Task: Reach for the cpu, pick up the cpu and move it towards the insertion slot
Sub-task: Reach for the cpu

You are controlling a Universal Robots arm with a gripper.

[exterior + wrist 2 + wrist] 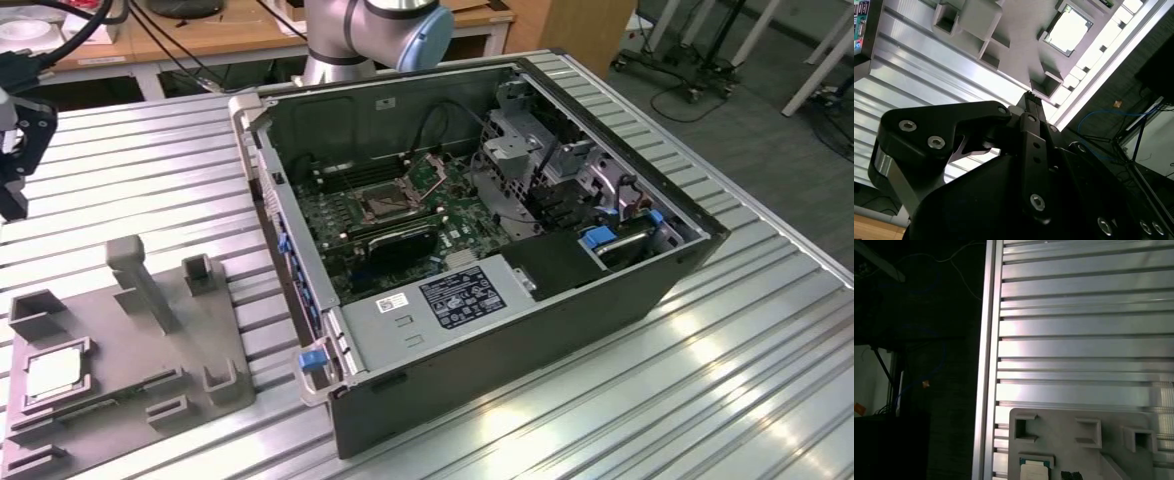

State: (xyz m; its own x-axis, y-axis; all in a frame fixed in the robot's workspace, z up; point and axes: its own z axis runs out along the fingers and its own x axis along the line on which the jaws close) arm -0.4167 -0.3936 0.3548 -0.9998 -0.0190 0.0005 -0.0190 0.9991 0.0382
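The cpu (51,372) is a small pale square chip lying flat in a recess of the grey plastic tray (134,330), at the exterior view's lower left. It also appears in both wrist views as the cpu (1068,30) and the cpu (1034,473). My gripper (16,170) hangs above the table at the exterior view's far left, well above and behind the tray, apart from the chip. Its black body (1030,100) fills the foreground of the second wrist view. The insertion slot (378,203) is a silver-framed socket on the green board inside the open computer case (534,300).
The tray carries upright grey posts (140,280) and several recesses. The slatted aluminium table (747,360) runs under everything, and its edge (988,365) lies close beside the tray. The case walls, drive cages (527,150) and cables surround the board. The arm's base (360,40) stands behind the case.
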